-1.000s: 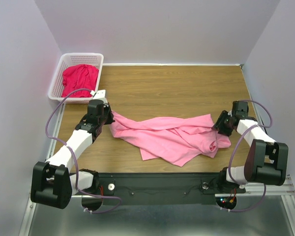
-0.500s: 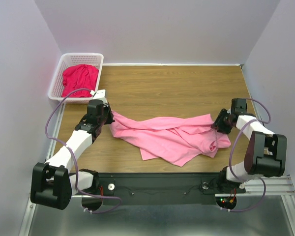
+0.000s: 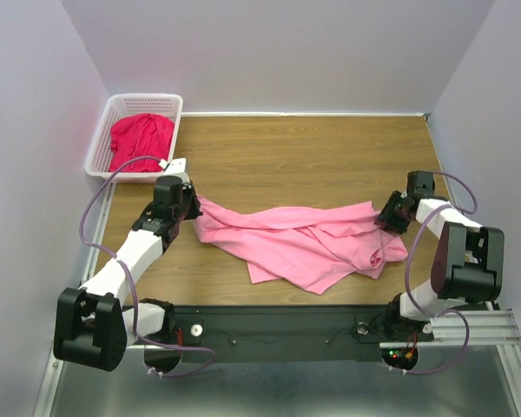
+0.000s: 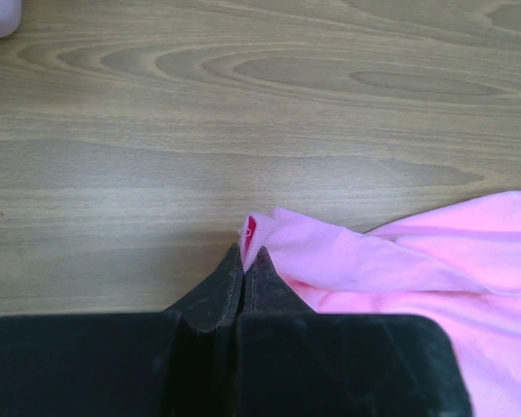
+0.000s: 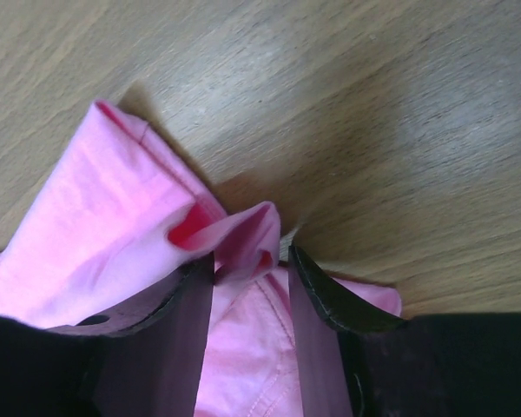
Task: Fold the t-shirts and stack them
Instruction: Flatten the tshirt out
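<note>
Presently, the light pink t-shirt (image 3: 304,248) lies crumpled across the near half of the table (image 3: 313,148), its long axis running left to right between the two arms. The left gripper (image 4: 245,261) sits at the garment's left end with its jaws pressed together on a small corner of pink cloth; the rest of the shirt trails away to its right. The right gripper (image 5: 247,261) sits at the opposite end, its jaws partly apart and astride a raised fold. Cloth fills most of the gap, but a firm pinch is not evident. Each arm is thus nearest its own end, and the shirt's bulk lies inward from both.

The coming move is judged to be an outward stretch along that axis. It depends on the right jaws closing on the fold first; otherwise that end is likely to slip. Bare wood shows beyond the shirt toward the back wall, giving room to spread it; the near edge lies just beside the lowest fold. The crimson t-shirt (image 3: 141,139) rests bunched in the white basket (image 3: 148,97) at the far left corner, close to the left gripper and well apart from the right one.
</note>
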Action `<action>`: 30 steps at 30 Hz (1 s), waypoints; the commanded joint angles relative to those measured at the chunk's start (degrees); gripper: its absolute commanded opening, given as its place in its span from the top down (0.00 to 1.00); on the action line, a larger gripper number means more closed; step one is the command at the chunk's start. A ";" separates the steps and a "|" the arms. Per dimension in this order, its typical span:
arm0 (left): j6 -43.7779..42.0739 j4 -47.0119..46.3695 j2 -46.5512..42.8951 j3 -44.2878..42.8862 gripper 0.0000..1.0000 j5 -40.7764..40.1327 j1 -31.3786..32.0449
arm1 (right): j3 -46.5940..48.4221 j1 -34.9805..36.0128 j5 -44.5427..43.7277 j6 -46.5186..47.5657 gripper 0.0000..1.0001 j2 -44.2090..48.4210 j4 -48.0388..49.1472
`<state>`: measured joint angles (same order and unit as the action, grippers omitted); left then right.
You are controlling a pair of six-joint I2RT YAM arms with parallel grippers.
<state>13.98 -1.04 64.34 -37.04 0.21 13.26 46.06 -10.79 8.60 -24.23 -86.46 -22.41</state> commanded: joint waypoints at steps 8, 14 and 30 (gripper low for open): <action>-0.88 -1.60 -1.93 -0.05 1.00 0.32 -0.25 | 4.03 0.42 -4.64 0.15 0.61 -1.87 2.20; -0.97 -1.60 -1.85 -0.05 1.00 0.23 -0.25 | 4.12 0.42 -4.91 0.23 0.69 -2.67 2.20; -1.15 -1.07 -2.11 -0.05 1.00 -2.23 -0.25 | 4.30 0.42 -7.81 0.24 0.99 -0.30 2.20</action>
<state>13.69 -1.02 64.34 -37.04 -0.60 13.26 47.99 -10.76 2.09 -23.94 -89.12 -21.91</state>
